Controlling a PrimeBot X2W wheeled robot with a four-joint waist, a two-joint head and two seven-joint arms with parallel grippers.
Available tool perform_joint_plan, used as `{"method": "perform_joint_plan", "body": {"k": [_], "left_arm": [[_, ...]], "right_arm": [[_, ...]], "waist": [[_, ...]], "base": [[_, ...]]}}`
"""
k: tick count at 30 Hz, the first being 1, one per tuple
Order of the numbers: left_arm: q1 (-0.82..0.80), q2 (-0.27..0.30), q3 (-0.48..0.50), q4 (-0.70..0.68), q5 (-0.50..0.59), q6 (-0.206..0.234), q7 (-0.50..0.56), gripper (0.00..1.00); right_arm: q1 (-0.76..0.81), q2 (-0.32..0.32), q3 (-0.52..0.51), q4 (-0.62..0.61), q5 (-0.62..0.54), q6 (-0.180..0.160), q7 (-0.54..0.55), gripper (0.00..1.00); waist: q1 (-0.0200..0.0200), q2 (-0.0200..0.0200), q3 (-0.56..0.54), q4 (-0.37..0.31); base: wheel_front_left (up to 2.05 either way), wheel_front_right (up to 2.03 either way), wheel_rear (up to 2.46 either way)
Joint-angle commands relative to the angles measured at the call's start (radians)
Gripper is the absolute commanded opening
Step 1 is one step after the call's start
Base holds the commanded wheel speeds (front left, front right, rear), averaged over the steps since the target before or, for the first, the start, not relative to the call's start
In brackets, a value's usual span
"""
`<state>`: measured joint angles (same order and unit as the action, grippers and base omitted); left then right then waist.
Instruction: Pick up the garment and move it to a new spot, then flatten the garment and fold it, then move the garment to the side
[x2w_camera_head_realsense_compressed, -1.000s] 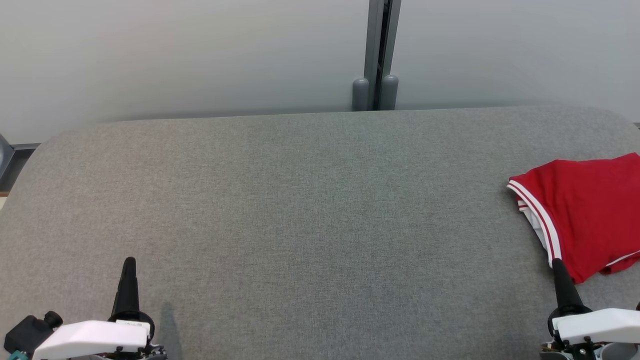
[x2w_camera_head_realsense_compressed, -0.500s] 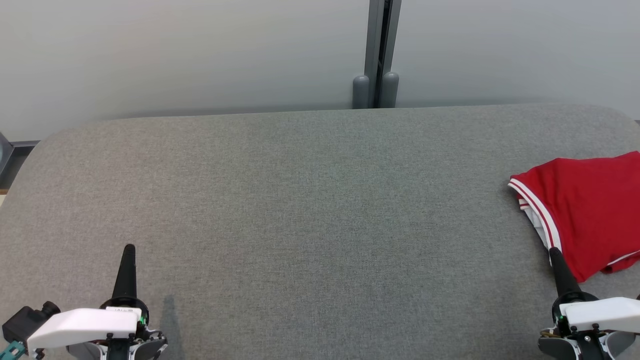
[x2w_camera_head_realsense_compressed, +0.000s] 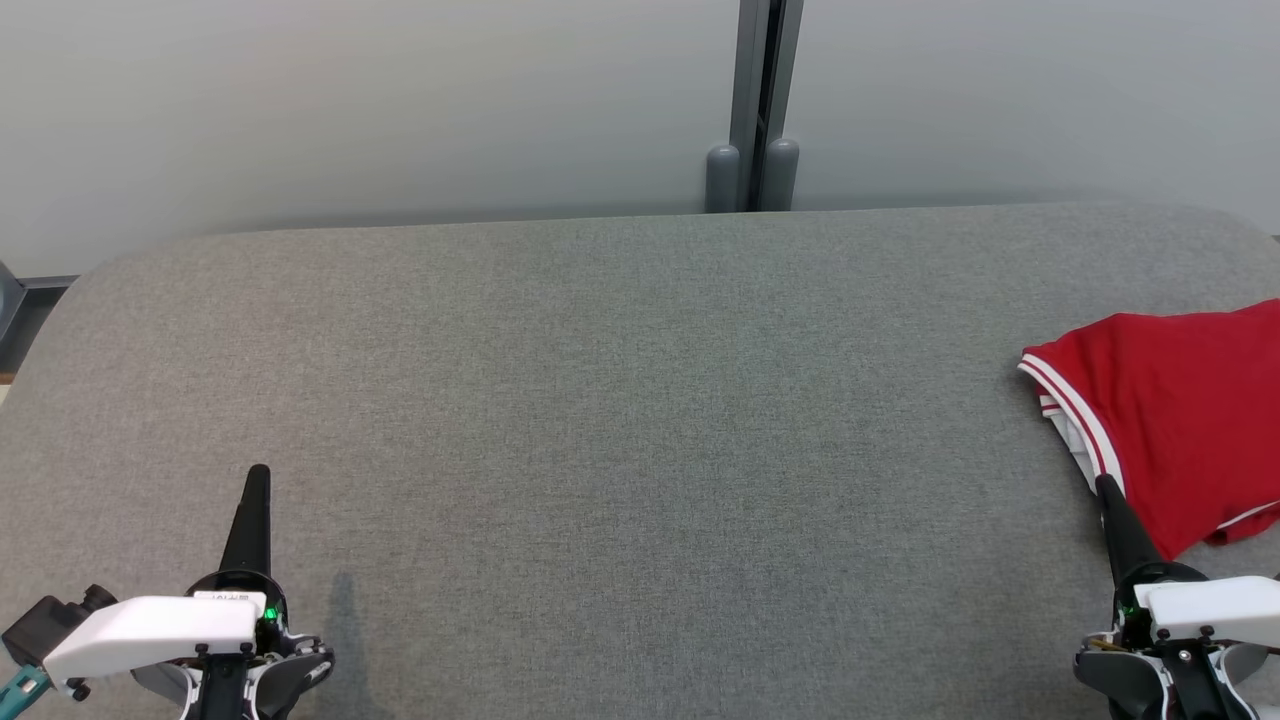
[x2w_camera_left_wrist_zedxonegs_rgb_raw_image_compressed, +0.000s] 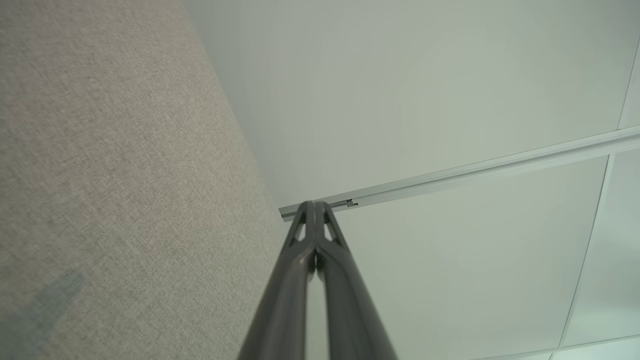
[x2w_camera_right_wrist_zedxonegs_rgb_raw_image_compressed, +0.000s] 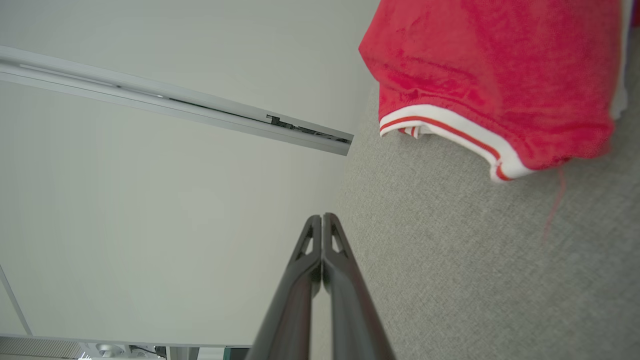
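Hovering closed and empty: left tool (x2w_camera_head_realsense_compressed: 258, 472), right tool (x2w_camera_head_realsense_compressed: 1103, 482) beside garment (x2w_camera_head_realsense_compressed: 1180, 420).

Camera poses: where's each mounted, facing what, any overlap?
Head: on the head, looking forward and down at the grey table; left tool and right tool at bottom corners.
Left wrist: along the shut left tool, table edge and wall beyond.
Right wrist: along the shut right tool, red garment beyond.
Head and right wrist share the garment.

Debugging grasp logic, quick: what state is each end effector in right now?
left end effector: shut, holding nothing.
right end effector: shut, holding nothing; the red garment lies ungripped beside it.
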<state>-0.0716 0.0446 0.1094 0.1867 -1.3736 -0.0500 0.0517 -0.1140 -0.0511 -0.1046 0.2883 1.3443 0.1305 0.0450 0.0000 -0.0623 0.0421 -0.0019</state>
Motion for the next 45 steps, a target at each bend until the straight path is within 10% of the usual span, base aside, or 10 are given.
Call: {"method": "perform_joint_plan", "body": {"k": [1, 45], "left_arm": [[-0.024, 0.006, 0.005, -0.007, -0.021, 0.006, 0.005, 0.00], [-0.079, 0.008, 0.013, -0.006, -0.236, 0.020, 0.065, 0.00]], "right_arm": [[-0.016, -0.010, -0.001, 0.000, 0.027, 0.000, 0.010, 0.00], [-0.071, -0.029, 0.016, 0.022, 0.293, 0.000, 0.048, 0.00]], "waist": [[0.0000, 0.0000, 0.001, 0.000], [0.0000, 0.0000, 0.017, 0.001]], "base": [[0.00, 0.00, 0.00], [0.00, 0.00, 0.00]]}}
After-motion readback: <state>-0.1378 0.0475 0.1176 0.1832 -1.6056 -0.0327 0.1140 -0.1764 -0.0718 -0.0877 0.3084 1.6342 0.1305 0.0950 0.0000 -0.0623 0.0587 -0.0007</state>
